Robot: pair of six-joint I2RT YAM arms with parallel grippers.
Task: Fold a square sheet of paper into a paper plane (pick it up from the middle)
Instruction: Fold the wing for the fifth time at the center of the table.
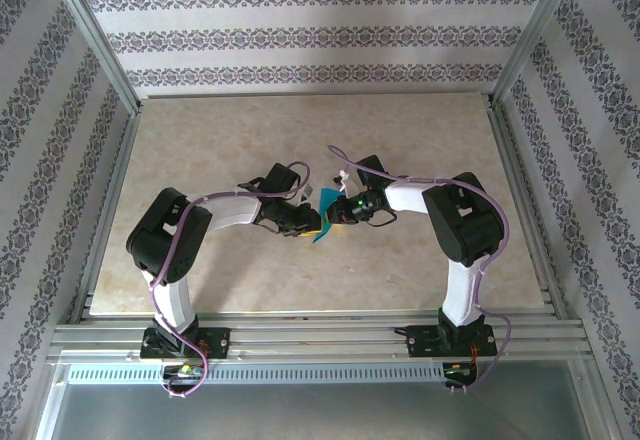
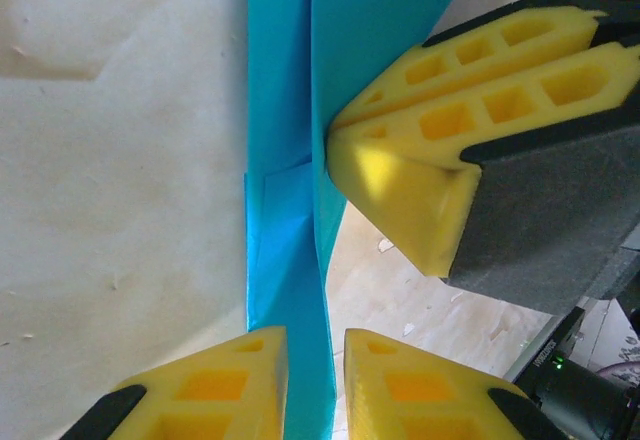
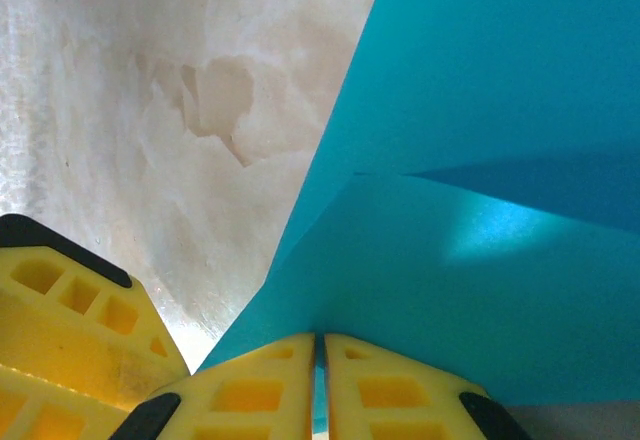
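The square sheet of paper (image 1: 325, 223) is teal, partly folded with creases, and held up off the table between both arms at the table's middle. My right gripper (image 3: 320, 338) is shut on its edge, with the sheet (image 3: 480, 210) fanning out ahead of the fingers. In the left wrist view the paper (image 2: 285, 110) runs as a narrow folded strip down between the fingers of my left gripper (image 2: 315, 338). It lies against the left finger, with a small gap to the right one. The right gripper's yellow fingers (image 2: 420, 170) pinch the paper from the right.
The tabletop (image 1: 300, 140) is beige and marbled, with room all round the two grippers (image 1: 308, 222) (image 1: 338, 212). Aluminium frame posts and a rail (image 1: 320, 335) border it, with patterned walls behind. A left finger (image 3: 70, 310) shows at the lower left of the right wrist view.
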